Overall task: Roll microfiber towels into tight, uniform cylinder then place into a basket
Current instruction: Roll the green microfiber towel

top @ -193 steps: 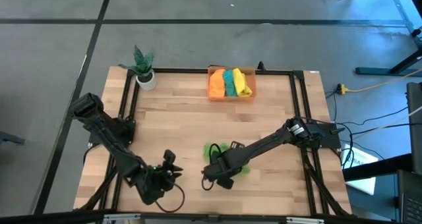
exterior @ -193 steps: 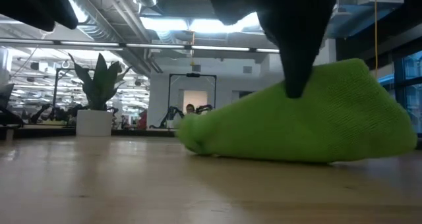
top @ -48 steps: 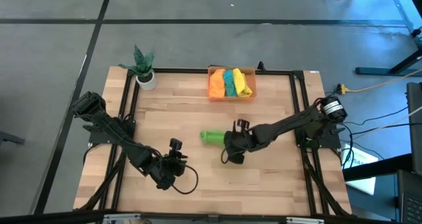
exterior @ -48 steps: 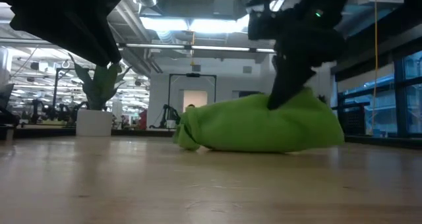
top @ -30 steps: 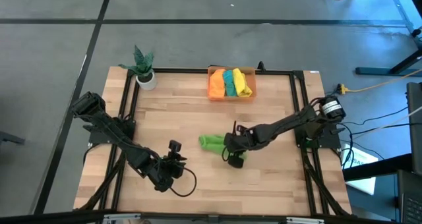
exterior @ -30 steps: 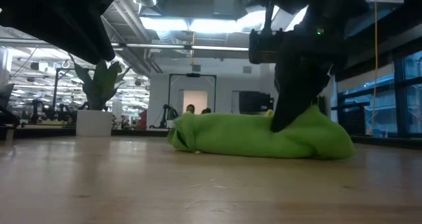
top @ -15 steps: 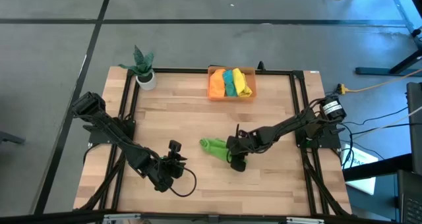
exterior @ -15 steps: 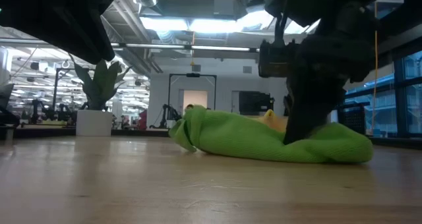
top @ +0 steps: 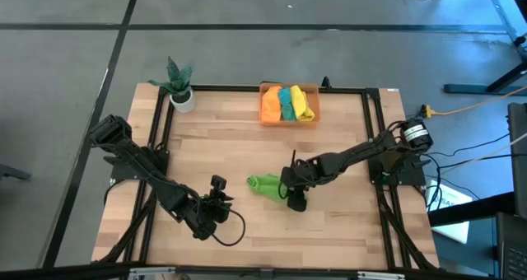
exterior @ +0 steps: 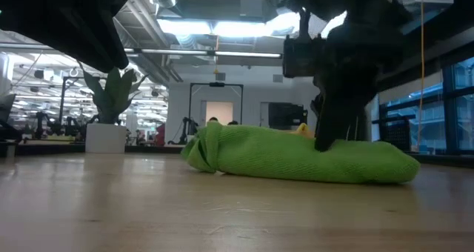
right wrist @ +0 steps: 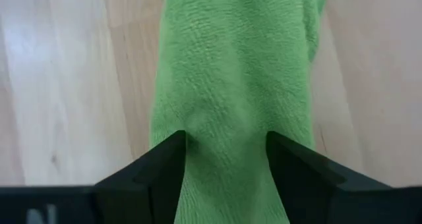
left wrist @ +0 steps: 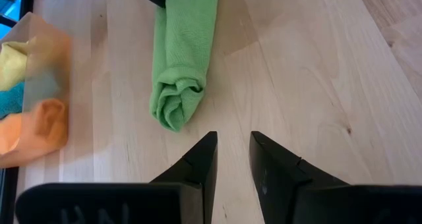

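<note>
Green roll lies on the tabletop, my right pincer over it

My left pincer (top: 216,207) hangs low over the near-left tabletop (top: 346,231), its fingers a narrow gap apart and holding nothing, aimed at the coiled end of the light green towel (top: 265,184). That towel lies mid-tabletop as a loose roll, well short of the basket (top: 289,119) at the far edge, where the orange, teal and yellow towels (top: 288,102) already sit. I judge it light, soft and grippy, likely to uncoil if pinched at one end, so I would take it across the middle of the roll. My right pincer (right wrist: 225,159) stands spread wide, both fingertips over the roll's thick end, the cloth reaching out past each of them; whether it presses I cannot tell.
</note>
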Available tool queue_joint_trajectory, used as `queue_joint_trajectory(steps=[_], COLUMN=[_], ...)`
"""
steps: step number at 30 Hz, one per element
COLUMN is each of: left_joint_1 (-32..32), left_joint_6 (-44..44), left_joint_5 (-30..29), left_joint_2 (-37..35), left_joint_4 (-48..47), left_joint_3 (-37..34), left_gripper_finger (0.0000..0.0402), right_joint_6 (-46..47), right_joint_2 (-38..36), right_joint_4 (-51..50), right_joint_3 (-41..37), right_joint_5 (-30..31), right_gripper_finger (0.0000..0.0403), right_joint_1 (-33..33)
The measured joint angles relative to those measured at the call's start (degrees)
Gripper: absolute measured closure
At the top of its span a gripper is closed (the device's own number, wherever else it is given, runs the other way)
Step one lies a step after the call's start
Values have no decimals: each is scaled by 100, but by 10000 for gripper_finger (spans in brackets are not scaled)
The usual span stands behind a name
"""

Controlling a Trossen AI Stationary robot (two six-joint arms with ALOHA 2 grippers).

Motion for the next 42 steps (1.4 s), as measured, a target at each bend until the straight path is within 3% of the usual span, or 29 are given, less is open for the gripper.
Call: queue_joint_trajectory(steps=[13, 28, 36, 42], left_joint_1=[2, -13, -13, -9], left_joint_6=[-13, -42, -46, -48], left_joint_5=[2, 2, 4, 2], left_joint_2=[0, 0, 0, 0], left_joint_4=[-42, -90, -105, -101], left_joint_3=[0, 2, 2, 2], left_gripper_finger=[321, 321, 321, 321], right_joint_6=[-599, -1179, -1591, -1660], right_joint_2=[-52, 383, 1022, 1028], right_joint_4=[-1308, -379, -466, -810], right_joint_3=[1270, 1232, 1235, 1267], right_joint_5=[1, -11, 627, 938], right_gripper_finger=[193, 193, 193, 193], right_joint_1=[186, 834, 885, 898])
